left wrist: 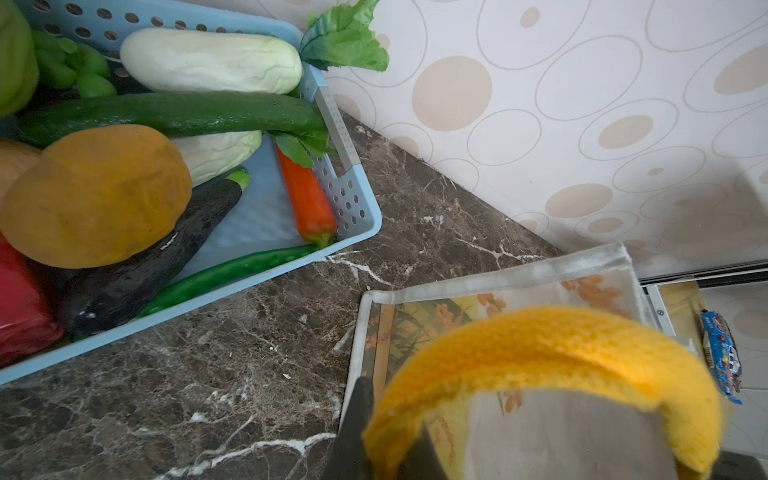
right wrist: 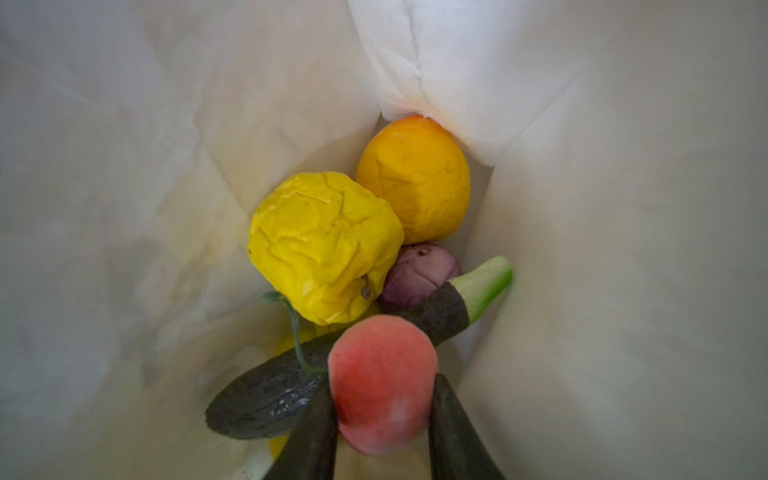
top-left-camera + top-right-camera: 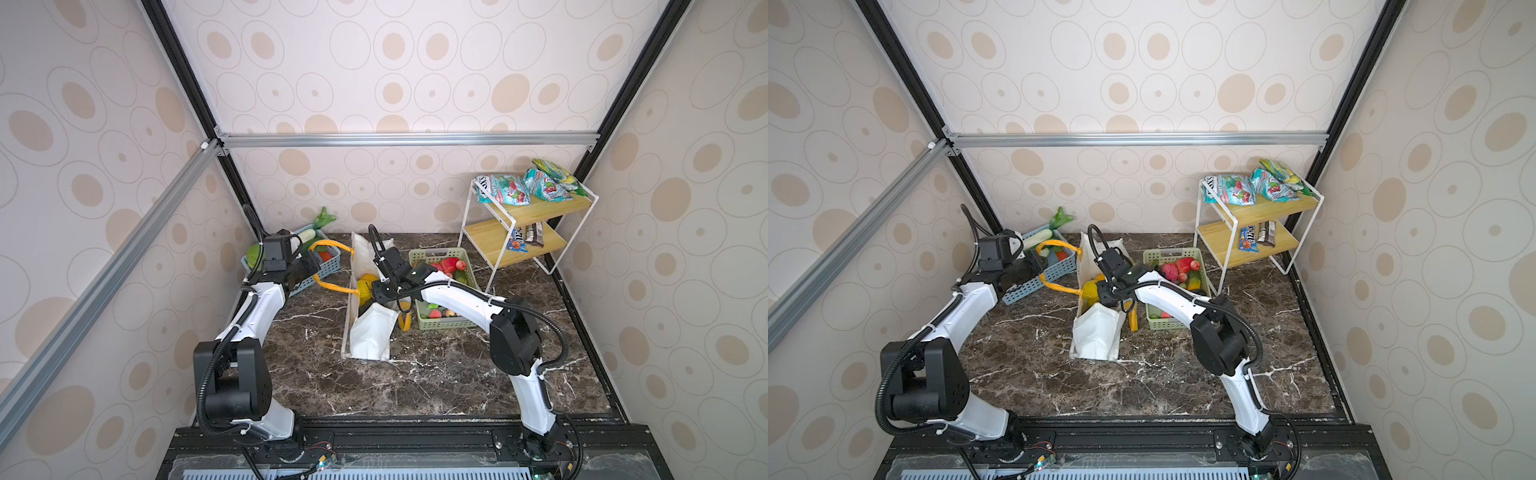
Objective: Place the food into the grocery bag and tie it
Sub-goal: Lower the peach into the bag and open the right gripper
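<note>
your right fingers (image 2: pixel 457 436) grasp a peach (image 2: pixel 382 382), left fingers (image 1: pixel 357 415) clench the grocery bag handle (image 1: pixel 540 345); a slip may collapse the mouth.

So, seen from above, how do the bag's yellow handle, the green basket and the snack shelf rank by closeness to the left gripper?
1. The yellow handle: clamped in the left gripper.
2. The green basket: right of the grocery bag.
3. The snack shelf: back right corner.

We saw the whole table (image 3: pixel 415 382) from high in both top views; wrist cameras sat close: left by the blue basket (image 1: pixel 355 199), right inside the grocery bag (image 2: pixel 124 187).
</note>
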